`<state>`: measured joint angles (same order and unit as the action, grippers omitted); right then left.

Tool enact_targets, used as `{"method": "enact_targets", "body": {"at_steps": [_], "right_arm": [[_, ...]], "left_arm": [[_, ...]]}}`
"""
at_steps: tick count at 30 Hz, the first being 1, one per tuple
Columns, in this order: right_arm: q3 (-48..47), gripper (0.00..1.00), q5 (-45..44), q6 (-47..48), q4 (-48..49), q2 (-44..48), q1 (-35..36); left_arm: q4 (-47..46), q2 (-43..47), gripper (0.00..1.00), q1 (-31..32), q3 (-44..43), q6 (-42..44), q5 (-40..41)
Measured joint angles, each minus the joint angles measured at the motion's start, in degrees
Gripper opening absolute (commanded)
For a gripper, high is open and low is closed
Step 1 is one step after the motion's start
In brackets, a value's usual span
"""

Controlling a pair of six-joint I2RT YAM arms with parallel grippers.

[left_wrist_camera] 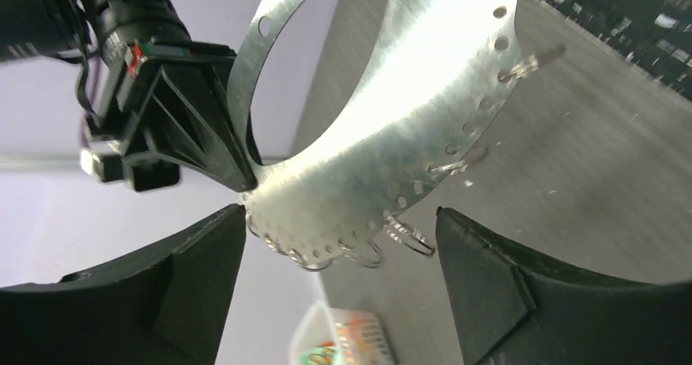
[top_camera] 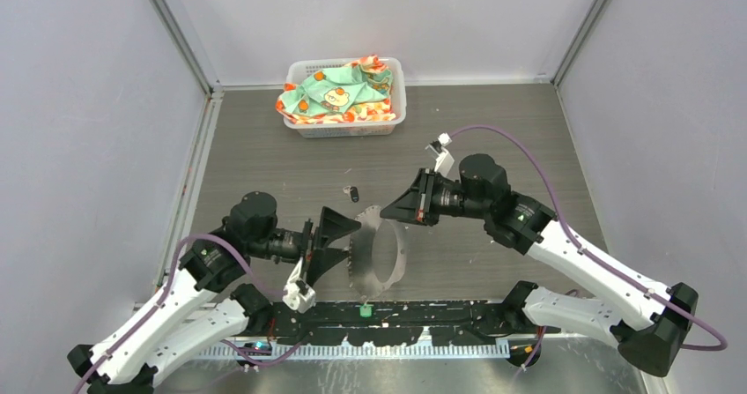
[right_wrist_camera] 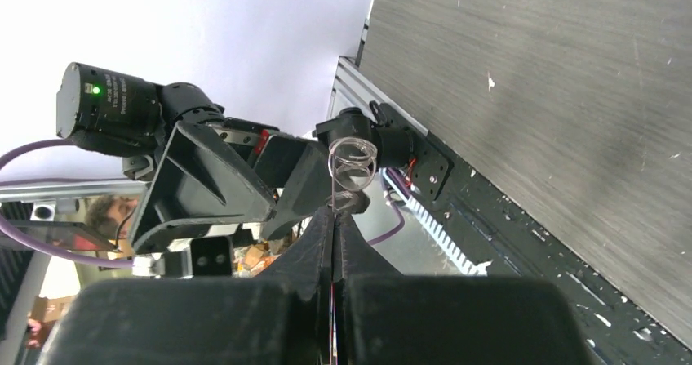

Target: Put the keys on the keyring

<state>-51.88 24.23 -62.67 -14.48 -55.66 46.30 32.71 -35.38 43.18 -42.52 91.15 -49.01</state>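
The keyring (top_camera: 368, 255) is a wide, thin silver band with holes and small wire rings along its edge, held up on edge at mid-table. My right gripper (top_camera: 385, 212) is shut on its upper rim. In the right wrist view the gripper (right_wrist_camera: 334, 218) pinches the band edge-on, one wire ring (right_wrist_camera: 351, 159) above the tips. My left gripper (top_camera: 356, 240) is open, its jaws to either side of the band's left edge (left_wrist_camera: 392, 120) without touching it. The black-headed key (top_camera: 354, 195) lies on the table behind. The green-headed key (top_camera: 362, 308) hangs from the band.
A white basket (top_camera: 299, 126) with a green patterned cloth (top_camera: 339, 90) stands at the back centre. A black toothed strip (top_camera: 440, 319) runs along the near edge between the arm bases. Walls close in the table on three sides.
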Motion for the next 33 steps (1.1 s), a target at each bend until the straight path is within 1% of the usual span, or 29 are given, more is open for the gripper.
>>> {"method": "enact_targets", "body": {"at_steps": [3, 5, 7, 10, 13, 16, 17, 18, 19, 21, 23, 26, 31, 33], "right_arm": [[-1.9, 0.01, 0.3, 2.9, -1.5, 0.0, -1.1], [-3.8, 0.01, 0.4, 6.0, -4.1, 0.0, -1.4], [-5.9, 0.01, 0.4, 9.7, -7.1, 0.0, -1.5], [-9.3, 0.01, 0.9, 17.0, -11.1, 0.0, -1.5], [-11.6, 0.01, 1.8, 24.8, -13.9, 0.2, -1.5], [-12.0, 0.01, 3.3, 31.9, -15.9, 0.9, -1.5], [-12.2, 0.01, 3.8, 34.1, -16.8, 1.0, -1.5], [-12.4, 0.01, 4.3, 35.8, -17.5, 1.0, -1.5], [-12.6, 0.01, 4.8, 37.4, -18.1, 1.0, -1.5], [-12.9, 0.01, 5.8, 40.0, -19.0, 0.9, -1.5], [-13.5, 0.01, 7.1, 41.9, -19.8, 0.7, -1.5], [-14.5, 0.01, 9.8, 43.8, -20.4, -0.3, -1.5], [-16.8, 0.01, 14.1, 46.1, -21.4, -3.9, -1.5], [-17.0, 0.01, 15.0, 46.5, -21.4, -4.9, -1.5]], "left_arm": [[1.3, -0.3, 0.94, 0.0, -2.5, -10.5, 0.9], [1.6, -0.2, 0.94, 0.0, -3.6, -21.3, 2.6], [2.3, -1.0, 0.95, 0.0, -4.8, -28.5, 3.7], [3.2, -4.2, 0.94, -0.1, -8.5, -44.1, 5.0], [1.3, -8.2, 0.93, -1.6, -11.1, -61.8, 4.9], [-4.5, -12.9, 0.89, -7.1, -11.4, -81.8, 1.5], [-9.5, -15.5, 0.87, -10.4, -11.0, -91.4, -1.7], [-12.9, -16.8, 0.87, -12.0, -10.6, -97.1, -3.3], [-19.0, -19.2, 0.87, -13.8, -9.6, -105.0, -5.7], [-27.5, -23.5, 0.88, -15.8, -7.9, -116.8, -8.9], [-33.1, -25.7, 0.89, -15.7, -6.4, -124.5, -11.8], [-38.1, -25.6, 0.89, -15.0, -5.7, -130.5, -15.5], [-42.9, -24.0, 0.87, -14.7, -5.7, -135.1, -18.9], [-43.8, -23.6, 0.82, -14.5, -5.7, -136.8, -19.2]]}}
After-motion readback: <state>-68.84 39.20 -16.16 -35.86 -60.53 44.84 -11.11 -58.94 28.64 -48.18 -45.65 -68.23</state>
